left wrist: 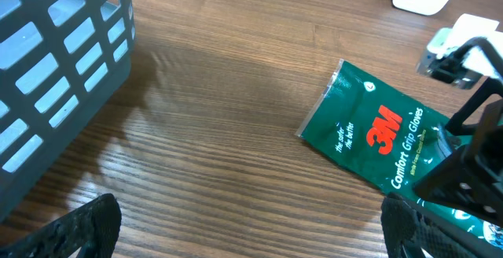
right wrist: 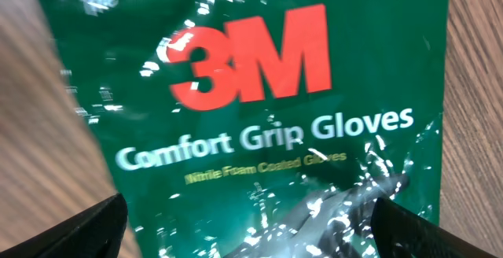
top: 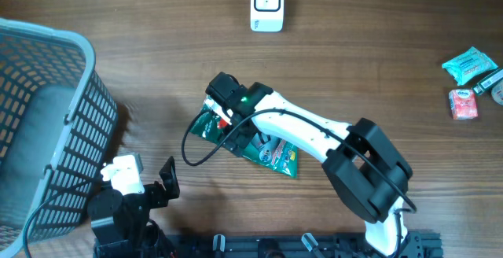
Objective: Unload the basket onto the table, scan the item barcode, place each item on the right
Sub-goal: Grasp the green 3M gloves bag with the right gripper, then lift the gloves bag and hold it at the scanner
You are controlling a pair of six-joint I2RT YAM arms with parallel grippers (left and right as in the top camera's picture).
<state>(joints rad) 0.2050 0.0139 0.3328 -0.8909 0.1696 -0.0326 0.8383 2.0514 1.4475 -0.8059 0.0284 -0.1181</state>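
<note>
The right hand (right wrist: 251, 236), its fingers spread wide, hangs close over the green glove packet (left wrist: 377, 136) lying flat on the tabletop (top: 377, 53), and I fear the glossy film may slip away when they close.
</note>
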